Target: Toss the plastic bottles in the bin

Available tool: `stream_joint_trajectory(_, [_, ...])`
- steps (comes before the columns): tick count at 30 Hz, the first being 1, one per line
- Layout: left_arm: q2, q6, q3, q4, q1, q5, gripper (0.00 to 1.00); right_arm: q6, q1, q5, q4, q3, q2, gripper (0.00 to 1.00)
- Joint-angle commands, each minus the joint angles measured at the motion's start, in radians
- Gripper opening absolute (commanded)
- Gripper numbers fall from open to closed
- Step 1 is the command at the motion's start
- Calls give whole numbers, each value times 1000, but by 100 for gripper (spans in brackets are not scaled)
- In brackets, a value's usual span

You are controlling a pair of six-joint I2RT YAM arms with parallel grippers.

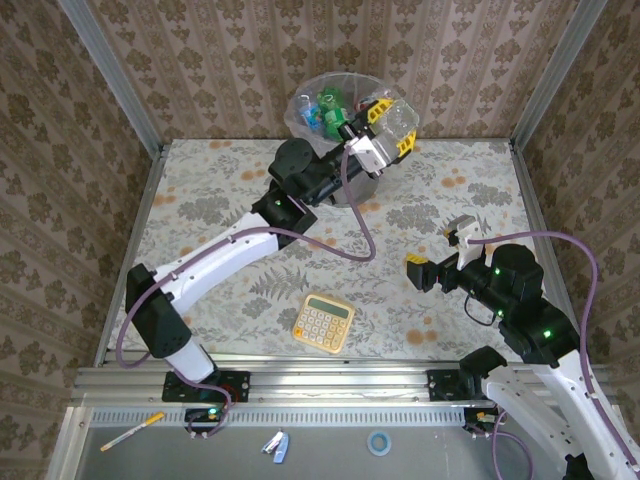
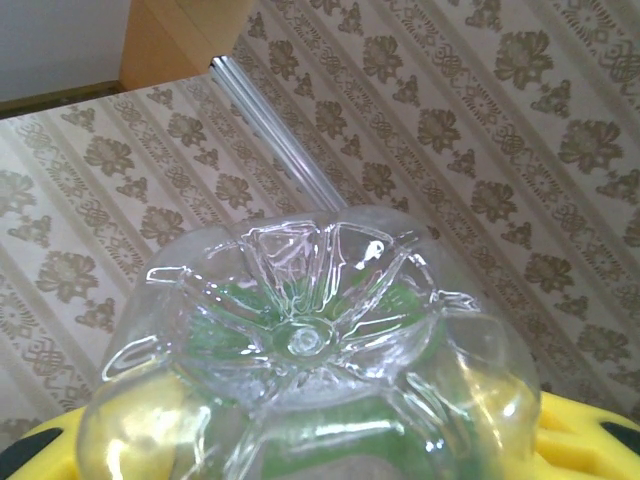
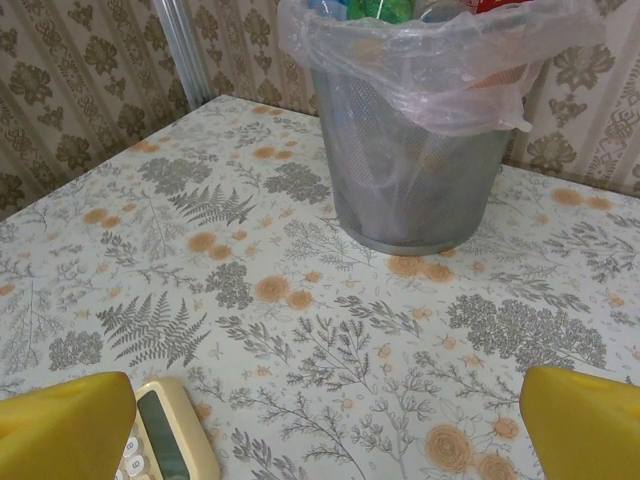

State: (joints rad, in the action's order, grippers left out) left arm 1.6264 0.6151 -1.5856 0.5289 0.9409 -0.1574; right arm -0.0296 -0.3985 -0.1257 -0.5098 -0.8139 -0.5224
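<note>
1. Left hand [image 1: 391, 127] sits at the end of an arm stretched long from its base at the near left corner, reaching diagonally across the tabletop [image 1: 200, 200] to the far edge. It is poised above the rim of the bin [image 1: 345, 195].
2. Right hand [image 3: 322, 410] hangs well above the near right part of the tabletop, on an arm folded back on itself, and points towards the bin.
3. I can read no writing. Colours show at the top of the bin in the right wrist view, but any labels are too small or cropped for me to make out. The keys of the yellow calculator [image 1: 323, 322] are also too small.
4. I see the left hand clamped on a clear bottle [image 2: 300, 340]. Its yellow fingers [image 2: 590, 430] press on either side, the ribbed base faces the wrist camera, and a green tint shows through the plastic. From above, the bottle is over the bin's opening.
5. My right hand's yellow fingers [image 3: 60, 430] stand wide apart with nothing between them. The calculator lies on the tabletop just beside the left one.
6. Green and blue bottles in the bin [image 1: 325, 110] lie inside its pinkish liner [image 3: 450, 70]. The bin stands upright at the far middle of the tabletop.
</note>
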Motion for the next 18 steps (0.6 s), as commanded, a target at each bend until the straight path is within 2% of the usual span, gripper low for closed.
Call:
stream_joint_trajectory(1, [18,44,-30,48,-15,28,46,12,-5,27,-18,10,16,100])
stream_joint_trajectory(6, [97,-111,-109,-48,-104,40,47,13,-6,28,-21,5,15,100])
stream_joint_trajectory(7, [130,-141,-145,-95,-129,39,54,13,-6,28,-22,3,17,100])
stream_joint_trajectory(10, [244,-237,-278,-236,-194,75,96,16,-6,23,-22,-4,17,100])
stream_joint_trajectory(11, [285,-266,-339,-298,-218,95,100,17,-6,21,-22,-8,16,100])
stream_joint_trajectory(14, [335,-320,-442,-405,-240,111,100,19,-5,10,-55,-18,16,100])
stream_joint_trajectory(18, [271,-350,-476,-432,-229,167,100,23,-6,11,-61,-23,21,100])
